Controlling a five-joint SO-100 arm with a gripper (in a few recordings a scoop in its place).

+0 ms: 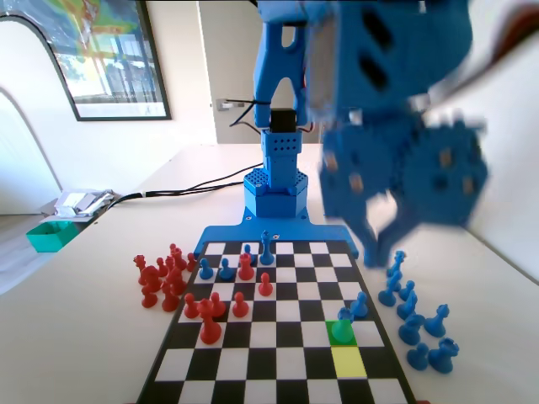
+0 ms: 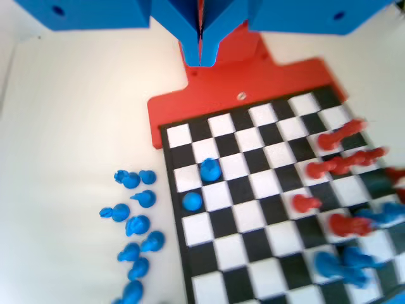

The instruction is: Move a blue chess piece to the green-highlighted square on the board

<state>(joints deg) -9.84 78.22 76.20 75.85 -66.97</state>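
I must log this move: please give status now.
Gripper shut, empty, raised above the board. Blue chess piece stands on the green-highlighted square. Nothing in the way.

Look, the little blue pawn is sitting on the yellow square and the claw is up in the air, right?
Not quite: in the fixed view the blue pawn sits on the green square, not the yellow square in front of it. The gripper is indeed up in the air.
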